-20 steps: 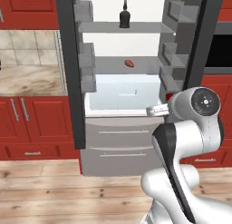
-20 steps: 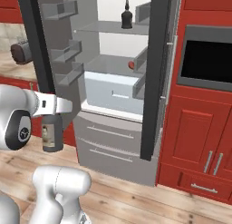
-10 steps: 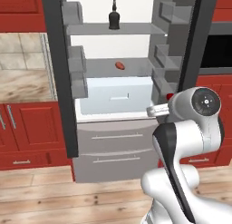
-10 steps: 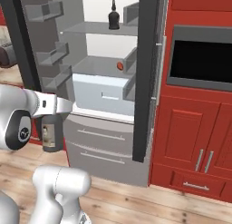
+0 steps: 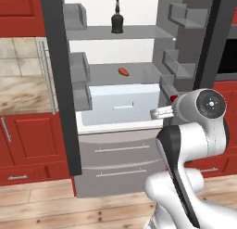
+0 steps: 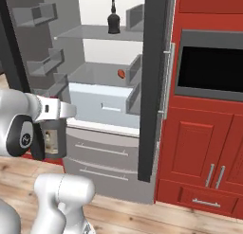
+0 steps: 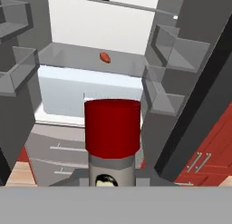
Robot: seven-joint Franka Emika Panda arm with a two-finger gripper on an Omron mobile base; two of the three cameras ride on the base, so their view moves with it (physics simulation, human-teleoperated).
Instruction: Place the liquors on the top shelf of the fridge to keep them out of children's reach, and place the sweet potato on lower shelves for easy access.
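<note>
**One bottle shelved, one in hand, base closing on fridge**

Two of three items already inside the tall dark-doored fridge (image 5: 56, 84). Whole picture shifted across both base views over the last second, with the open interior sliding sideways and looming larger. That is read as the base driving, not as anything moving inside.

No change to the contents:
- Squat black round-bodied bottle (image 5: 117, 22) upright on the top grey glass shelf (image 5: 143, 33), towards the back.
- Small orange-red sweet potato (image 5: 123, 72) lying on the lower grey shelf (image 5: 143, 75), just above the pale blue drawer (image 5: 120, 103).
- Small grey door bins (image 5: 76, 17) on both doors empty, as far as can be seen.
- Drawer closed, contents hidden.

Slim grey glass bottle with red cap (image 7: 112, 128) upright in the gripper (image 6: 53, 133), clenched around its body. Held low in front of the fridge at about drawer height, well below the top shelf and outside the cabinet. Red cap close to the hand camera, pale label just peeking beneath it.

Meaning for the task: potato part looks done and first liquor done. Remaining, by judgement: lift and reach in, then set the bottle down beside the black one. Room free on either side of it.
</note>
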